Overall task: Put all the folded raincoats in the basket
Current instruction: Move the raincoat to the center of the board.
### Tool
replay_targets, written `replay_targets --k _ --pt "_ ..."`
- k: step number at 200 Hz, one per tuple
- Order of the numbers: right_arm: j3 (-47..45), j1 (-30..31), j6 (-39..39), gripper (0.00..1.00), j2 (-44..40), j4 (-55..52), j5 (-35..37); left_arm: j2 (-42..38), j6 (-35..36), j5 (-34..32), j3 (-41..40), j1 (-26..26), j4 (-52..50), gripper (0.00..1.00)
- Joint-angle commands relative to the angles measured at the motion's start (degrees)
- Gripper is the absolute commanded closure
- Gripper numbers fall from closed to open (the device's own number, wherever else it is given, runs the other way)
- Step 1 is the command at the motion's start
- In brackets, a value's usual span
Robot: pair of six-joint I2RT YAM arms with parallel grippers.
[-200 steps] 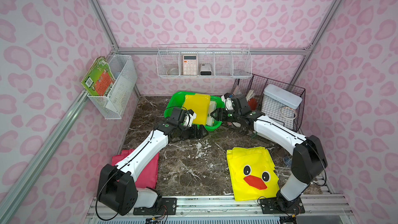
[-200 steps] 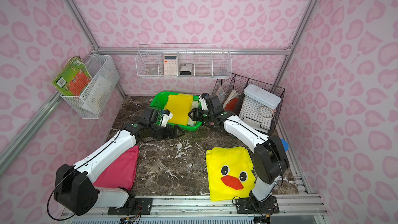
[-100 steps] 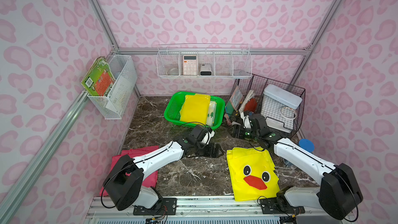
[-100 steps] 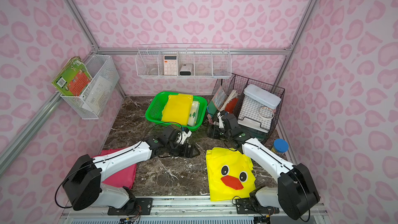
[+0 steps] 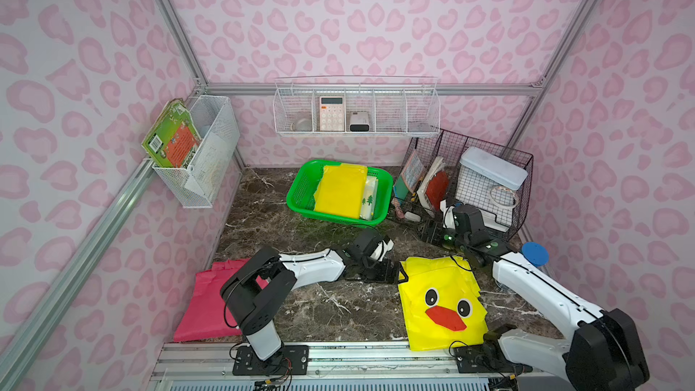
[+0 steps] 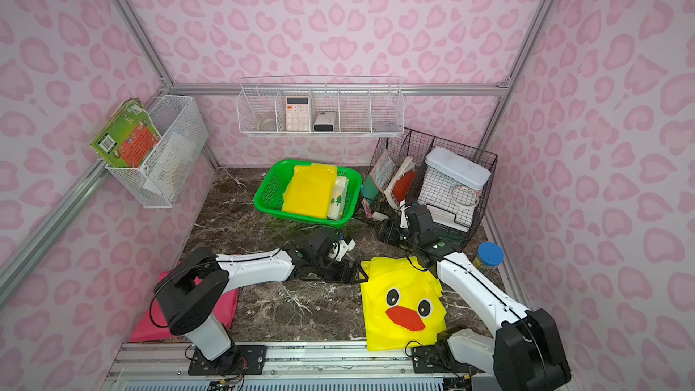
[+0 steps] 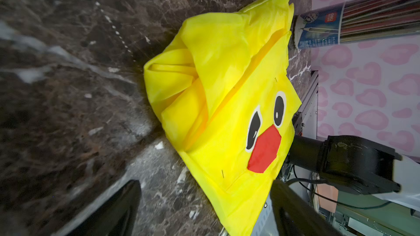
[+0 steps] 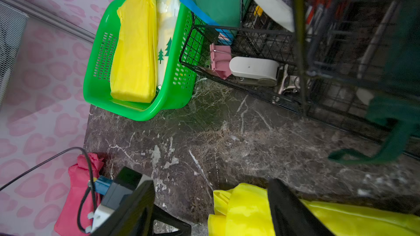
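1. The duck raincoat (image 5: 440,302) lies folded flat on the tabletop (image 5: 263,227), face up. It is outside the basket (image 5: 301,195), which stands well beyond its far edge, toward the back wall.
2. It looks like thin, glossy sheet, so I judge it light, soft, floppy and rather slippery. The left wrist view shows its far end (image 7: 181,76) puffed up in loose layers, while the printed face lies smooth.
3. The best hold is probably that far edge, pinched through all the layers at both corners. Taking a single ply would likely let the fold spill open.
4. The left hand (image 5: 395,272) sits at the duck raincoat's far corner on the left arm's side. Its jaws are spread wide and empty, and I cannot tell whether it touches the cloth.
5. The right hand (image 5: 430,233) hangs just past the far edge, jaws apart and holding nothing.
6. Farther out:
   - Another yellow raincoat (image 5: 340,191) already fills most of the basket, beside a white packet (image 5: 366,197), so room is tight.
   - A pink raincoat (image 5: 210,302) lies well apart on the left arm's side.
   - The black wire rack (image 5: 522,167) stands beyond the right hand.
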Motion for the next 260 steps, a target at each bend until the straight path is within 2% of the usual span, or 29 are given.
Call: replay_targets --k 1,56,76,89,112,134,181,222,260 --pt "0.4 -0.5 -1.2 0.2 0.0 -1.2 0.0 1.9 0.5 2.9 1.5 0.0 3.0 0.09" --pt "2.1 -2.1 -2.6 0.2 -0.1 -2.7 0.0 8.3 1.3 6.1 6.2 -0.1 1.7 0.16" --pt "2.3 -2.7 -3.0 0.2 -0.5 -3.0 0.0 9.9 1.5 7.0 7.1 0.0 1.5 0.23" --pt "2.3 -3.0 -3.2 0.2 -0.8 -2.9 0.1 10.6 1.4 7.4 7.2 0.1 2.0 0.35" --pt "2.3 -3.3 -3.5 0.2 -1.0 -2.8 -0.2 11.0 0.6 7.7 6.7 0.8 3.2 0.72" --pt "2.4 -3.2 -3.8 0.21 -0.5 -2.6 -1.4 10.4 0.3 7.4 6.0 2.2 3.6 1.0" --pt "3.0 -1.4 -5.2 0.21 1.1 -2.1 -3.4 6.3 3.2 7.8 4.9 7.6 -0.7 1.0" --pt "3.8 5.8 -7.5 0.21 4.6 -4.3 -0.2 1.5 11.7 9.2 4.7 13.0 -14.3 1.0" --pt "0.3 6.5 -6.0 0.22 6.7 -3.0 1.0 0.0 17.0 10.3 4.1 17.7 -22.3 1.0"
